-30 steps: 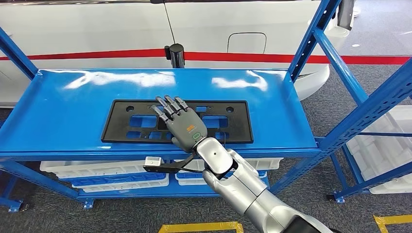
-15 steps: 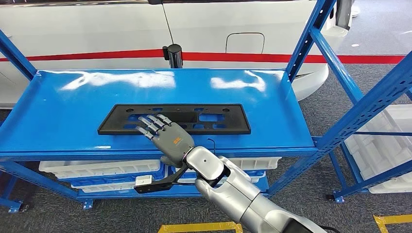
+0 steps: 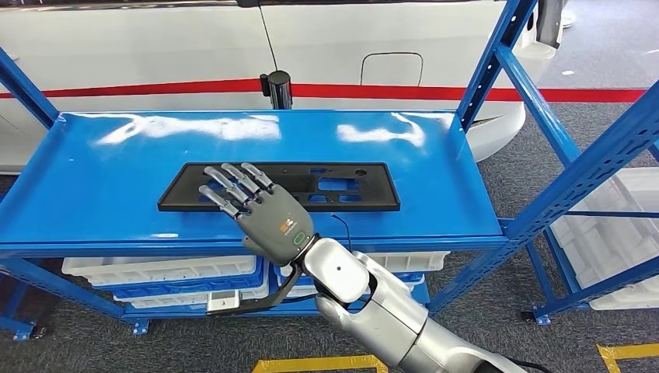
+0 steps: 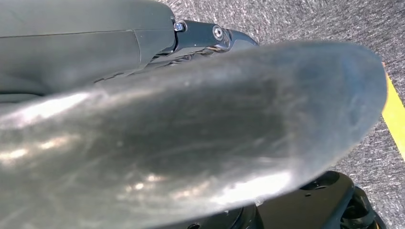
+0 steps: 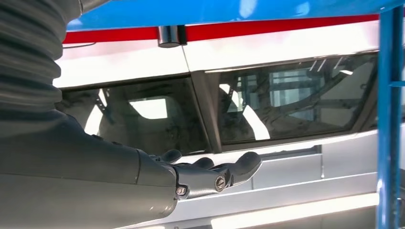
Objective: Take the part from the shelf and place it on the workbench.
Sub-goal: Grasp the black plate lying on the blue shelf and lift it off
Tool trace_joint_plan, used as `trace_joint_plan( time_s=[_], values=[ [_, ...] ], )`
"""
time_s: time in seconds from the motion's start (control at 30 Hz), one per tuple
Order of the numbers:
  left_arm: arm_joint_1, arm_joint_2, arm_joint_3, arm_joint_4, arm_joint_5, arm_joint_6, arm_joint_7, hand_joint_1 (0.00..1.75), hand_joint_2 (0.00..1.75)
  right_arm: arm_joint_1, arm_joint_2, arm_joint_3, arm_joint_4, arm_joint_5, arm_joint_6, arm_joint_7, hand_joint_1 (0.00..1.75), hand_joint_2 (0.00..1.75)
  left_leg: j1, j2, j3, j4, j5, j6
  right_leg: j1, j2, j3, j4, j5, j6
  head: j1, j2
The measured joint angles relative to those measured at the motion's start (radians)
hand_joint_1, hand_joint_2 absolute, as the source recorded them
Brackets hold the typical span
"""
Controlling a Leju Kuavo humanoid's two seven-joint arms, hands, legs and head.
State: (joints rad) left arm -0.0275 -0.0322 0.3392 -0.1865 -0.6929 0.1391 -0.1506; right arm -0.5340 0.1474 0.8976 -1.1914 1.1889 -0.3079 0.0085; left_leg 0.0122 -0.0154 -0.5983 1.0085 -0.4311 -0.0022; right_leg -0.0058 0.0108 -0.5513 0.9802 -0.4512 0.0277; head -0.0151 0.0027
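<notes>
A flat black part (image 3: 342, 186) with several cut-outs lies lengthwise on the blue shelf's top board (image 3: 451, 179). My right hand (image 3: 256, 206) reaches in from the front, palm down and fingers spread, and covers the part's left-middle stretch. It holds nothing. In the right wrist view the same hand (image 5: 210, 174) shows outstretched fingers with nothing in them, against a car window. Whether the fingers touch the part is unclear. In the left wrist view a dark piece of my left hand (image 4: 215, 33) shows behind a blurred silver shape; its fingers are partly hidden.
Blue uprights (image 3: 497, 70) rise at the shelf's right end and another at its left. White bins (image 3: 155, 272) sit on the lower level, and white trays (image 3: 622, 233) lie to the right. A white car stands behind a red barrier belt. Yellow tape (image 3: 319, 364) marks the floor.
My right hand has slid left along the part, from its middle to its left half, and now sits higher. The part looks slightly farther from the shelf's front edge.
</notes>
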Motion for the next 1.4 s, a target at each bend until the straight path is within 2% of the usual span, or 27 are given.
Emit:
trace_joint_plan(
  time_s=[0.1,0.27,0.43,0.77,1.07,1.4],
  values=[
    [0.001,-0.002,0.012,0.000,-0.016,0.003,0.000,0.00,0.00,0.016,-0.024,-0.004,-0.085,0.035,-0.027,0.026,0.00,1.75,0.000,0.000,0.000,0.000,0.000,0.000,0.000,0.000,0.000,0.000,0.000,0.000,0.000,0.000],
    [0.001,-0.003,0.021,0.000,-0.044,0.007,-0.002,0.00,0.00,0.019,-0.025,-0.016,-0.066,0.068,-0.024,0.056,0.00,1.75,0.000,0.000,0.000,0.000,0.000,0.000,0.000,0.000,0.000,0.000,0.000,0.000,0.000,0.000],
    [0.000,-0.005,0.021,0.000,-0.067,0.007,-0.002,0.00,0.00,0.009,-0.002,-0.019,0.034,0.079,-0.013,0.080,0.00,1.75,0.000,0.000,0.000,0.000,0.000,0.000,0.000,0.000,0.000,0.000,0.000,0.000,0.000,0.000],
    [-0.007,-0.007,0.021,0.000,-0.097,-0.002,-0.002,0.00,0.00,-0.039,0.043,-0.067,0.256,0.101,-0.052,0.120,0.00,1.75,0.000,0.000,0.000,0.000,0.000,0.000,0.000,0.000,0.001,0.000,0.000,0.000,0.000,0.000],
    [-0.014,-0.008,0.022,0.000,-0.113,-0.002,0.006,0.00,0.00,-0.063,0.053,-0.133,0.374,0.110,-0.114,0.139,0.00,1.75,0.000,0.000,0.000,0.000,0.000,0.000,0.000,0.000,0.001,0.000,0.000,0.000,0.000,0.000],
    [-0.016,-0.010,0.022,0.000,-0.115,-0.002,0.006,0.00,0.00,-0.079,0.053,-0.163,0.422,0.112,-0.122,0.140,0.00,1.75,0.000,0.000,0.001,0.000,0.000,0.000,0.000,0.000,0.001,0.000,0.000,0.000,0.000,0.000]
  ],
)
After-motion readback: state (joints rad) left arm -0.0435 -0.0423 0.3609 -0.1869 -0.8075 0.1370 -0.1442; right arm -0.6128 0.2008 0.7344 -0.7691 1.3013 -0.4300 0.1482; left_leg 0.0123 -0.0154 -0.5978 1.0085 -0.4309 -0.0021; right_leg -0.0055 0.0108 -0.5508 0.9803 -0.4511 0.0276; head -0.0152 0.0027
